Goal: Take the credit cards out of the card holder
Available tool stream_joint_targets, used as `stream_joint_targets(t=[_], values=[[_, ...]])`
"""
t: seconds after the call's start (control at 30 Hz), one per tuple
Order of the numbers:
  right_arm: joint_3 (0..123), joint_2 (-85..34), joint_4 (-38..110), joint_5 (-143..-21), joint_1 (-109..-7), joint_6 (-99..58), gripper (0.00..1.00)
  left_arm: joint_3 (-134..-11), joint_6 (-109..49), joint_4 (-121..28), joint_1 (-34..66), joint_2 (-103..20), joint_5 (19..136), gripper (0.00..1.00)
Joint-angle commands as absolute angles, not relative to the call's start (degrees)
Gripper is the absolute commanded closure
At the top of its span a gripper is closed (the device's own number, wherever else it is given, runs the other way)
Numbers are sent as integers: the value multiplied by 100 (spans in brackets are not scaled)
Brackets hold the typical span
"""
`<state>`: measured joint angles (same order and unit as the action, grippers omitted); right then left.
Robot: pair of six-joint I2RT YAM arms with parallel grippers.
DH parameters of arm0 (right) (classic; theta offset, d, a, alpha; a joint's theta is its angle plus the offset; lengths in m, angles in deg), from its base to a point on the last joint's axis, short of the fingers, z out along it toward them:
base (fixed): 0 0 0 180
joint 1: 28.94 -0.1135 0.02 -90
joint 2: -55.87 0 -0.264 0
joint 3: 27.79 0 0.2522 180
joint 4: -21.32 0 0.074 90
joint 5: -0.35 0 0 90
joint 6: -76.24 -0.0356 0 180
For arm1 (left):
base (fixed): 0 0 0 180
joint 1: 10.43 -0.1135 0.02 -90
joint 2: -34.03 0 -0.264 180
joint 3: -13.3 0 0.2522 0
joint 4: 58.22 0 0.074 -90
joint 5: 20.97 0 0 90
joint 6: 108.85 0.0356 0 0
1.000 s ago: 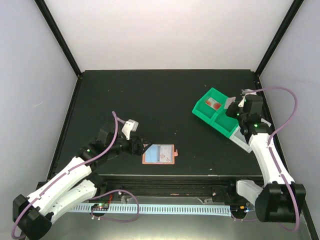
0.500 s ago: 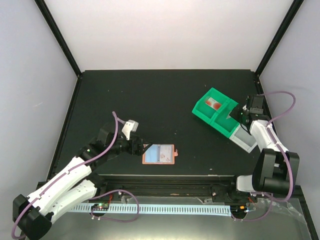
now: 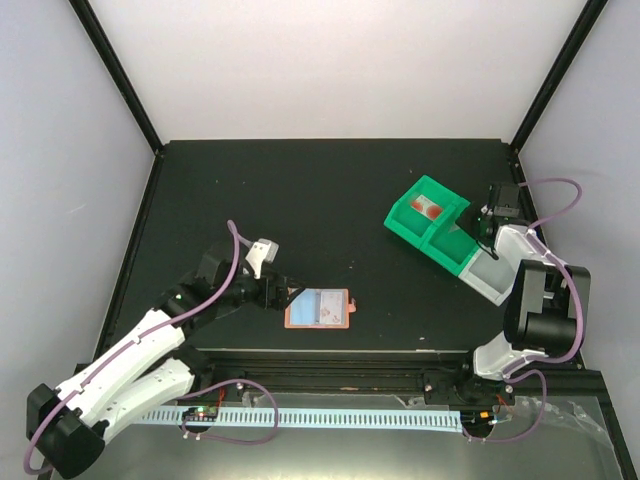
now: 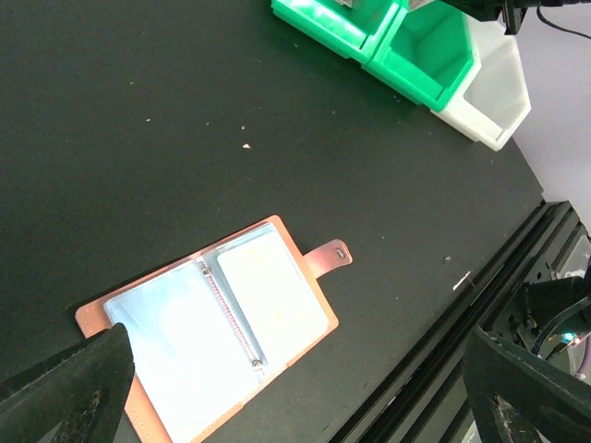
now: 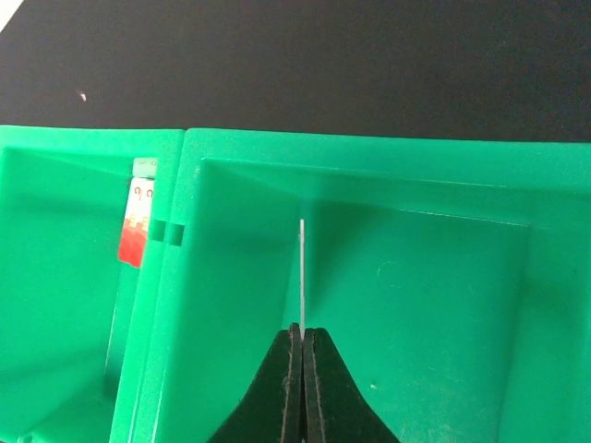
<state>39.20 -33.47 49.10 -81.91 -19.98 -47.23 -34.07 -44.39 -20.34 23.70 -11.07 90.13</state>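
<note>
The left gripper point(image 3: 285, 294) has its fingers spread wide and holds nothing. The pink card holder point(image 4: 217, 328) lies open just in front, between them. The right gripper point(image 5: 303, 337) fingers pinch a thin credit card point(image 5: 302, 268) over the green bin point(image 5: 416, 305).

A matte black table point(image 3: 300, 190) sits inside pale walls point(image 3: 330, 60) framed by black corner posts point(image 3: 121, 85).

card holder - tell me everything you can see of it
The card holder is a salmon-pink, leather-like bifold lying open on the black table near its front edge. A snap tab sticks out one side. A light blue card fills one pocket, a pale card the other. The open left tool is at its left edge.
</note>
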Motion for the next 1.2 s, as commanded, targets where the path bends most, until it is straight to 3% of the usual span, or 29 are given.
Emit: stream_joint_targets(t=[0.0,0.53,0.77,1.17], values=[[4031,-3477,4628,-8332,-1962,-4807,98,-3665,-4365,-1921,2350,-1186,9168,1],[4197,-3607,4861,-8727,-1958,-4713,85,-3808,-4281,-1791,2346,-1360,9228,1],[4441,-3523,5370,-8883,-1958,-4774,74,-3766,-4342,-1791,2344,-1374,9228,1],[4222,-2420,5653,-8125,-2069,-4817,65,-3749,-4434,-1843,2350,-1724,9501,1]])
